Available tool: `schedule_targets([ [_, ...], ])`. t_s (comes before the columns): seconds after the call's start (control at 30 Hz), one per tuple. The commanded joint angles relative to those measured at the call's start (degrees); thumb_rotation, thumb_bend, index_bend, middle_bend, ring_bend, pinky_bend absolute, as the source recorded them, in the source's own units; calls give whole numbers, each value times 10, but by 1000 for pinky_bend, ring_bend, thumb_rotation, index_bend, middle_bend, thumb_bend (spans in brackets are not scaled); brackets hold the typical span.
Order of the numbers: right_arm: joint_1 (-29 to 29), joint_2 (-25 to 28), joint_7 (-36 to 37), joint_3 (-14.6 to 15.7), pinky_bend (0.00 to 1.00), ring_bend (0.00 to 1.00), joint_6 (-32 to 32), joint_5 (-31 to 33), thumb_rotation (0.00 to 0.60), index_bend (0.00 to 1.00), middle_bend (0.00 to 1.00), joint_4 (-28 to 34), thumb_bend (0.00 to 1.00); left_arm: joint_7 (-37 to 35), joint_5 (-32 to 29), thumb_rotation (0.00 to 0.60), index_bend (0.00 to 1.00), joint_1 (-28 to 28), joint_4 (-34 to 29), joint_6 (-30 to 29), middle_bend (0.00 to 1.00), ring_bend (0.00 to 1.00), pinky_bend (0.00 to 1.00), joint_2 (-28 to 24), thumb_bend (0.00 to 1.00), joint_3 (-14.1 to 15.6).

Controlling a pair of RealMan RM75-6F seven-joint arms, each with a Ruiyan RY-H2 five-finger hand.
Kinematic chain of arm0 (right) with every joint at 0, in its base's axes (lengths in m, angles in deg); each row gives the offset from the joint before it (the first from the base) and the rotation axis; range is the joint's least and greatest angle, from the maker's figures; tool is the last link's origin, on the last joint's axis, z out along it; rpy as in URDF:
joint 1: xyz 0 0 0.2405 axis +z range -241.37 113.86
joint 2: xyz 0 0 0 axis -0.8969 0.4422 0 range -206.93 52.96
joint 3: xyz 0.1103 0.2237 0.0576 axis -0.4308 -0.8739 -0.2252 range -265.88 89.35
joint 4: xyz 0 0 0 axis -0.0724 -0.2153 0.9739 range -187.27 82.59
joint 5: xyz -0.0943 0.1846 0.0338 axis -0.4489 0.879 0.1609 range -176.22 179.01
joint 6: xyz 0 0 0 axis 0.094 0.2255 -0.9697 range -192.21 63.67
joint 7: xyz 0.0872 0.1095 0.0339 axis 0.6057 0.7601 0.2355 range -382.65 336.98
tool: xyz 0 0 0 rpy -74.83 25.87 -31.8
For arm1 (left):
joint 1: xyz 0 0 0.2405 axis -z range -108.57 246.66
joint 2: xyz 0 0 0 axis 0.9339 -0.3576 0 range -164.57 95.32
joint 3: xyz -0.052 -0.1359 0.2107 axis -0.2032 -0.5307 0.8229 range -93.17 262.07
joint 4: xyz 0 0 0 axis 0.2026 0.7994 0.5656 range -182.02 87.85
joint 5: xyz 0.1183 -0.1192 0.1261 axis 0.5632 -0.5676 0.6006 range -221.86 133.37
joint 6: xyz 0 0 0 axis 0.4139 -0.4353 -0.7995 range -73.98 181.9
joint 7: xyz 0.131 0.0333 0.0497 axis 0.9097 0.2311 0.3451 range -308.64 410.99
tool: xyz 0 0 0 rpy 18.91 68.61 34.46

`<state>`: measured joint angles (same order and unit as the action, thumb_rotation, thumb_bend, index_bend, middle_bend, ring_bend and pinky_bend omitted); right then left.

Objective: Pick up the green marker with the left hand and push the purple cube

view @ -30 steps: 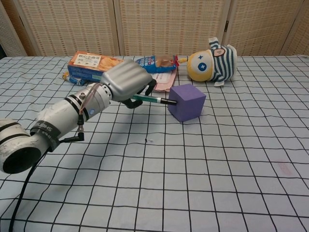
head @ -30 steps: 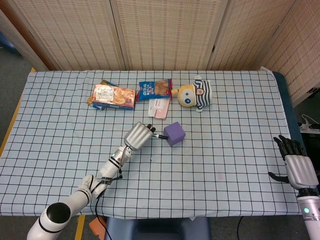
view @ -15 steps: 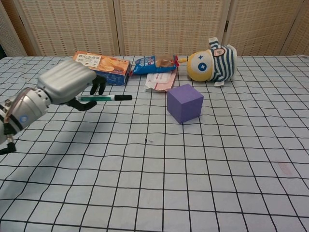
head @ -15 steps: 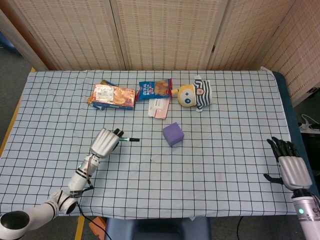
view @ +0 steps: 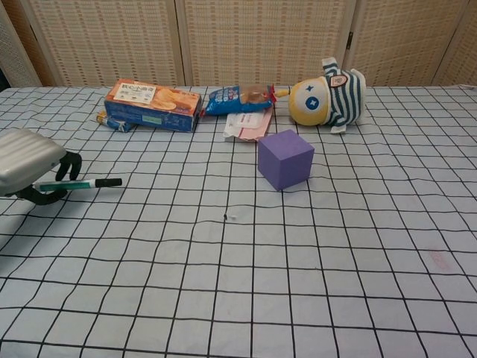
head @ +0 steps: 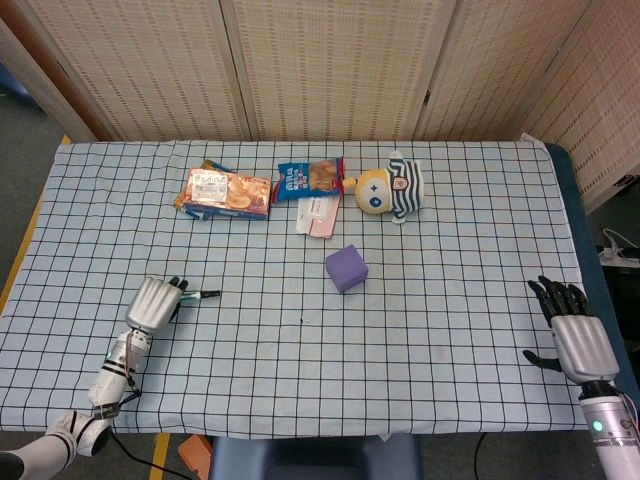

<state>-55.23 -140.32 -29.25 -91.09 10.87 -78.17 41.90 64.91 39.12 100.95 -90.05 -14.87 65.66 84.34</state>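
My left hand (head: 155, 300) (view: 26, 164) is low over the table's left side and grips the green marker (head: 202, 295) (view: 80, 183), whose black tip points right. The purple cube (head: 347, 268) (view: 285, 158) stands near the table's middle, well to the right of the marker tip and apart from it. My right hand (head: 574, 335) hangs off the table's right edge in the head view, fingers spread and holding nothing; the chest view does not show it.
Along the far side lie an orange cracker box (head: 225, 192) (view: 152, 106), a blue snack bag (head: 310, 177) (view: 237, 98), a pink-white packet (head: 316, 214) (view: 247, 125) and a striped plush toy (head: 392, 187) (view: 328, 97). The checked tablecloth (head: 440, 290) covers the table.
My left hand has drawn back to the left with the marker, from touching the cube to far from it. The cube has shifted very slightly to the left. The right hand shifted slightly.
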Motion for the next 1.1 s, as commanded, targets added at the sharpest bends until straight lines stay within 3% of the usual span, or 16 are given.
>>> schedule_targets([
  [0.03,-1,1,0,-1,0,0,1,1,600,0,0,1,26,0,4,600,416,1,2,6,556,900,1000,1,513,0],
  [0.37,-4,4,1,-2,0,0,9,1,600,0,0,5,26,7,-3,600,233,-7,-61,20,298,796,969,-33,474,-8],
  [0.5,-5,5,5,-3,0,0,11,0,600,0,0,5,27,35,1,600,214,-25,-149,-24,236,739,925,-86,448,-15],
  [0.57,-6,5,6,-3,0,0,14,-2,600,0,0,4,27,47,-1,600,190,-46,-226,-66,183,597,797,-135,431,-23],
  [0.67,-6,1,10,-4,0,0,18,-8,600,0,0,1,26,24,-9,600,146,-90,-334,-130,83,155,446,-211,411,-32],
  [0.7,-6,-1,12,-4,0,0,19,-9,600,0,0,-1,26,4,-12,600,136,-106,-360,-149,52,48,330,-230,402,-33],
  [0.73,-5,-4,12,-5,0,0,21,-11,600,0,0,-5,27,-24,-12,600,128,-122,-382,-165,31,8,250,-248,394,-30],
  [0.83,-5,-20,-4,-9,0,0,34,-15,600,0,0,-21,26,-147,-2,600,105,-172,-420,-199,11,0,167,-295,381,-8],
  [0.9,-6,-31,-18,-10,0,0,39,-14,600,0,0,-27,26,-234,12,600,66,-194,-405,-214,2,0,159,-310,375,5],
  [1.03,-5,-40,-37,-9,0,0,35,-8,600,0,0,-26,26,-278,9,600,4,-196,-386,-185,0,0,161,-330,363,8],
  [1.1,-5,-40,-46,-7,0,0,33,-6,600,0,0,-21,26,-261,-2,600,0,-194,-392,-163,0,0,158,-338,363,8],
])
